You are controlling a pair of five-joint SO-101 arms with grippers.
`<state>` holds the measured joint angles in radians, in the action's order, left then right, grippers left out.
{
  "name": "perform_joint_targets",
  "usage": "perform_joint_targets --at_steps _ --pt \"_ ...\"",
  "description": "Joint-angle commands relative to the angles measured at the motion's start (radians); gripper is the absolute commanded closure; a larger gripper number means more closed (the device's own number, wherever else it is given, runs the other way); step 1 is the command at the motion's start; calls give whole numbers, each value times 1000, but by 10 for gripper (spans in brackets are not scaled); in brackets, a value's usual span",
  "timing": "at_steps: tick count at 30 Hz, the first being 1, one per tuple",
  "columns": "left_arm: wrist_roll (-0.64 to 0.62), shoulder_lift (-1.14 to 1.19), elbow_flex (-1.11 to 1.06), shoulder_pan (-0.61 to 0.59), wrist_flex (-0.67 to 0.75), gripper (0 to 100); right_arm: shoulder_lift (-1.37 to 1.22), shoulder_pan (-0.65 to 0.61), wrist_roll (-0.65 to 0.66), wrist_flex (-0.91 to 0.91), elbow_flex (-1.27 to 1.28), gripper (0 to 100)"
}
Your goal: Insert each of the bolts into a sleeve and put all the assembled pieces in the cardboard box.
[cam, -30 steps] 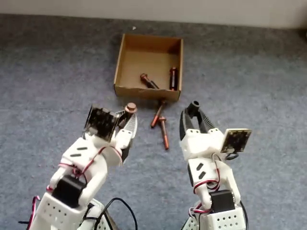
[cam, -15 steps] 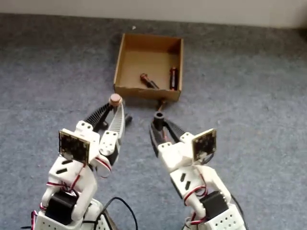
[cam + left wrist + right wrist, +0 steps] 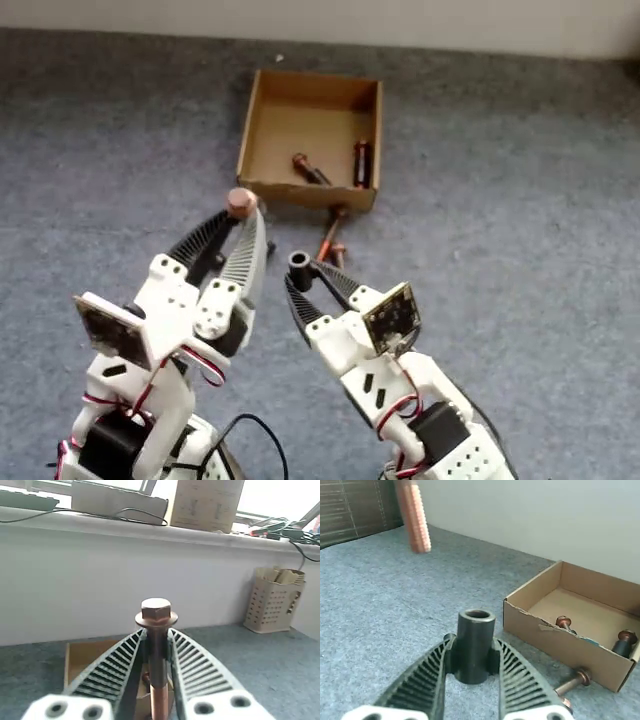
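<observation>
**Sleeve** [image 3: 476, 630]: short dark tube. It stands upright in the right gripper [image 3: 473, 652], whose fingers [image 3: 427, 680] are closed narrowly on its lower half. The open bore faces up and is unobstructed. It is held above the grey carpeted worktop [image 3: 520, 180], nearest the arm bases.

**Bolt, in hand** [image 3: 156, 612]: copper-coloured, with a flanged hex head. The left gripper [image 3: 156, 632] clamps it, fingers [image 3: 195, 665] pressed to either side of the shank. The long axis stands upright, across the fingers, with the head just above the tips and the threaded end pointing down. In the high view it sits just beyond the sleeve and to its left.

**Governing relation:** the right wrist view shows the threaded end clear of the sleeve mouth and off to one side, not over the bore. Bolt and sleeve are near but apart. Judged next need: bring the thread tip in line with the bore, then slide it in along the sleeve's axis. Either arm could close the gap.

**Loose bolts** [image 3: 330, 232]: two, lying on the worktop just before the box's front wall, without sleeves.

**Cardboard box** [image 3: 308, 193]: open-topped and farthest from the arms. Two assembled pieces [image 3: 361, 163] lie inside near the front wall.
</observation>
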<state>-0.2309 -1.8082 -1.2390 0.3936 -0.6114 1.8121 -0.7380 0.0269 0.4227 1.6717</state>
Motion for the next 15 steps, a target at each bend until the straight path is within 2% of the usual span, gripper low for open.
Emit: perform_joint_targets --at_steps 1,8,15 --pt "-14 1 53 74 -2 995 25 -13 11 2 93 994" --pt "-12 2 5 119 -12 995 25 -71 110 -4 93 994" --pt "-12 -5 -15 116 -15 995 25 -81 117 -27 88 994"
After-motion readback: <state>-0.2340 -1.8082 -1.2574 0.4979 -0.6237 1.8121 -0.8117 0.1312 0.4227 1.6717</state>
